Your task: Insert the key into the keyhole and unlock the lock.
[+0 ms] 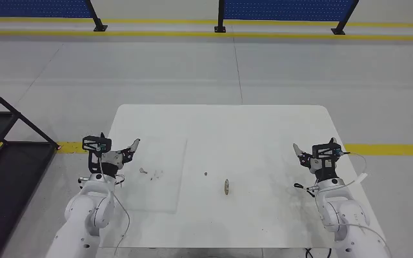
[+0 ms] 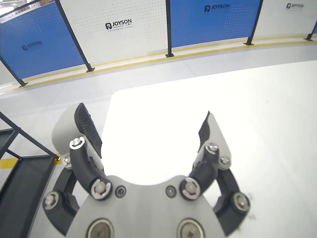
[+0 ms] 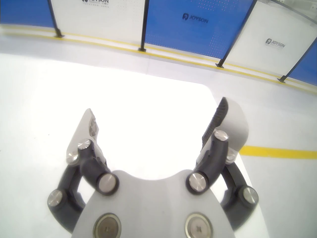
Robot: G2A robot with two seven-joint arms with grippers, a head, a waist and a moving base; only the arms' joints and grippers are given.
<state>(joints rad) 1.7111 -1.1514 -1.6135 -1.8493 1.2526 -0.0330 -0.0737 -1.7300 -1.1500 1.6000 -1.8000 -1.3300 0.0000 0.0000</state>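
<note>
A small metallic lock (image 1: 226, 187) lies on the white table (image 1: 258, 129), a little in front of its middle. What looks like the key (image 1: 143, 171) is a tiny metal piece toward the left, with another small dark bit (image 1: 155, 174) beside it. My left gripper (image 1: 120, 150) (image 2: 143, 110) hovers at the table's left edge, just behind and left of the key, open and holding nothing. At the right edge, far from the lock, my right gripper (image 1: 314, 152) (image 3: 155, 105) is also open with nothing in it.
A tiny dark speck (image 1: 205, 173) lies on the table left of and behind the lock. A faint clear mat (image 1: 161, 193) covers the left part of the table. A black rack (image 1: 16, 161) stands on the floor left of the table. Blue fence panels (image 1: 284, 8) stand far behind.
</note>
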